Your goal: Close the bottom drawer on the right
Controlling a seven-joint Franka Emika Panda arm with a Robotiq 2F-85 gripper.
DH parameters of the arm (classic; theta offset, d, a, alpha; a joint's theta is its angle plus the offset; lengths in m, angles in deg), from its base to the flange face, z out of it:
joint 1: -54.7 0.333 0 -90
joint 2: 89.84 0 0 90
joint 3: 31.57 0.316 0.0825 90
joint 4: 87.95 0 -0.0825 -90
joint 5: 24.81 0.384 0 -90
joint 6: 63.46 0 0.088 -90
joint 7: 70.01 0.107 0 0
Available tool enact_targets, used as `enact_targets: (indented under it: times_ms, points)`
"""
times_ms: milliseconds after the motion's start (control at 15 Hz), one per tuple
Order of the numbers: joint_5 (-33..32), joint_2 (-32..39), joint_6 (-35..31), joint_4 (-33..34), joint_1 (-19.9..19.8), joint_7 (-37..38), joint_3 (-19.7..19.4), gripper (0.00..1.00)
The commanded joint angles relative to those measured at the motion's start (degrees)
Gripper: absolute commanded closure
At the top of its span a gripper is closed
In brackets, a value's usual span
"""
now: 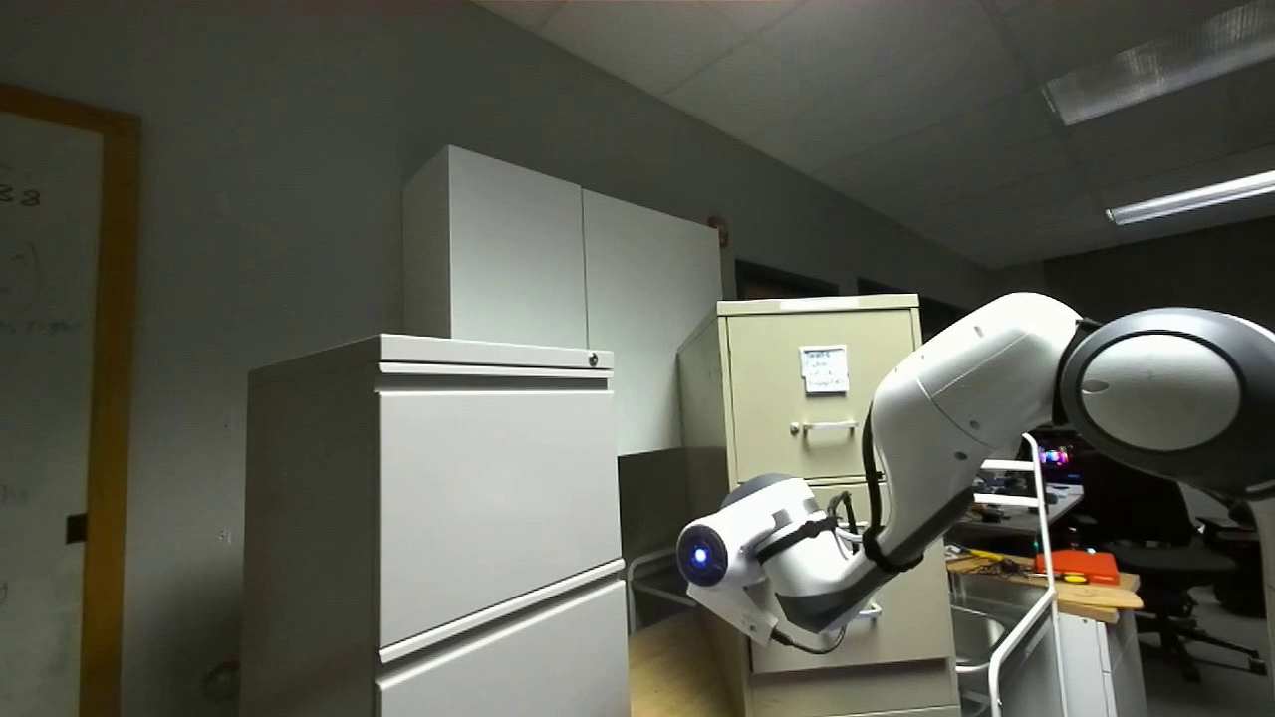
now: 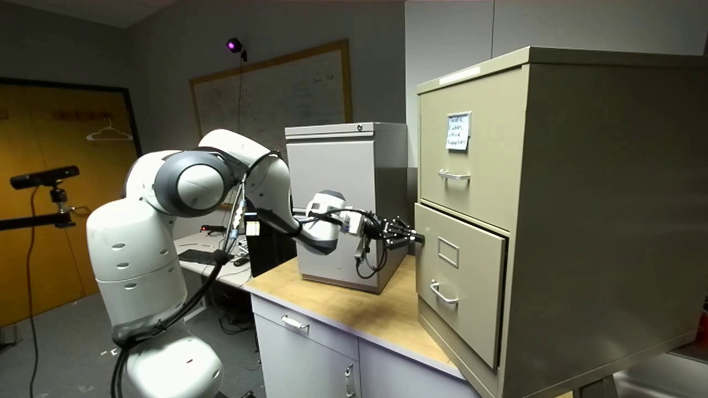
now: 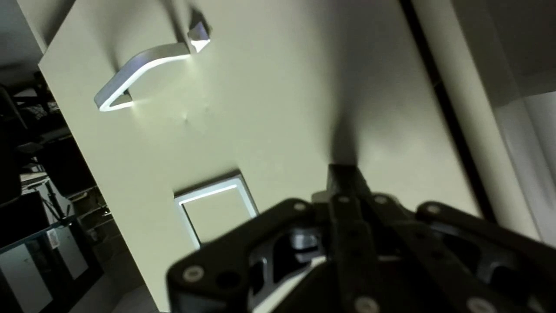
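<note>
The bottom drawer of the tall beige filing cabinet stands slightly out, with a dark gap along its top and side edge. Its front has an empty metal label frame and a metal pull handle. The drawer fills most of the wrist view, with the handle at upper left. In an exterior view the arm partly covers the drawer. My gripper is shut and empty, its tips at the drawer front near the upper side edge. The fingertips appear to touch the front or nearly so.
The upper beige drawer with a handwritten label is closed. A pale grey cabinet stands beside the forearm on the wooden countertop; it also shows in an exterior view. A camera on a stand is at the far side.
</note>
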State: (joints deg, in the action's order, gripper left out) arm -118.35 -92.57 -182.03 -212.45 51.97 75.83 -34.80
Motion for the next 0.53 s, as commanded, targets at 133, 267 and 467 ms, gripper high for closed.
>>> enact_targets:
  times_ms: [133,267,467]
  points:
    - [7.8,3.7,-5.4,10.6,-0.6,-11.9,-0.8,1.00]
    - [10.0,4.3,-4.5,12.2,-0.5,-14.6,-0.6,1.00]
    - [11.3,5.3,-3.6,13.9,-0.4,-16.6,-0.4,1.00]
